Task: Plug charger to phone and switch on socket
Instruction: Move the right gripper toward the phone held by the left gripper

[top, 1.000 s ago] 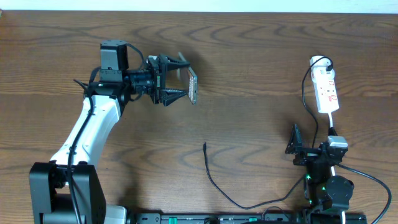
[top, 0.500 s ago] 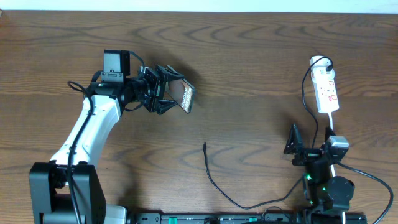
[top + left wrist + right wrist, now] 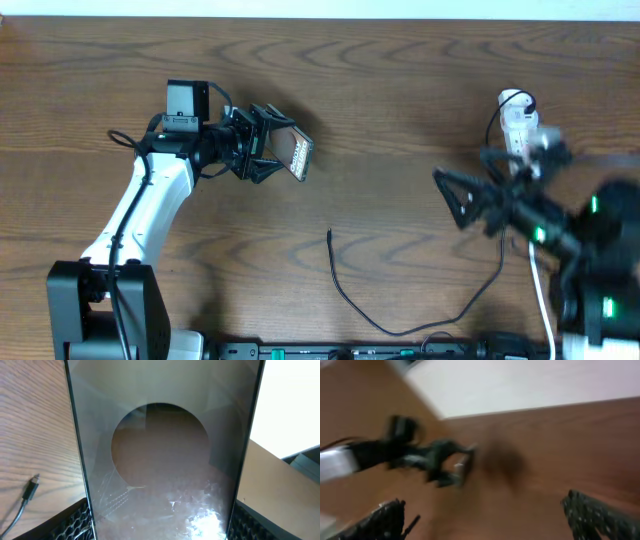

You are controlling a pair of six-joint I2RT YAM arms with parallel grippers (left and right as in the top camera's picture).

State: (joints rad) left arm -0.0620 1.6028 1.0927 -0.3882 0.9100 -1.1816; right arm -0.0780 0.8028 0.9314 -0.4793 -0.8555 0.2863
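Two hands work over the wooden counter (image 3: 400, 90). The left hand (image 3: 272, 153) is clamped on the phone (image 3: 297, 157), one finger on each long edge. The slab juts out past the fingertips and is tilted, with its dark glossy face turned partly upward. In the left wrist view that face fills the space between the two meshed fingers (image 3: 75, 522), and it carries a round dark reflection and some glare near the hand.

The charger cable (image 3: 337, 283) lies on the counter between the two hands. Its small plug tip is below the left hand and well apart from it, touching neither hand. The same tip shows at the edge of the left wrist view, off to one side of the held phone. From the tip the cable curves toward the near edge of the counter, then climbs back behind the right hand.

The right hand (image 3: 460, 200) is blurred. Its jaws stand wide apart with nothing between them, and its fingertips point toward the left hand. The right wrist view is also smeared, but both fingers (image 3: 385, 520) sit at the far corners of the frame with the left hand and the phone showing over the counter between them.

The socket (image 3: 515, 110), a white power strip, lies just behind the right hand and is partly covered by that arm's blur. A black plug sits at its far end.
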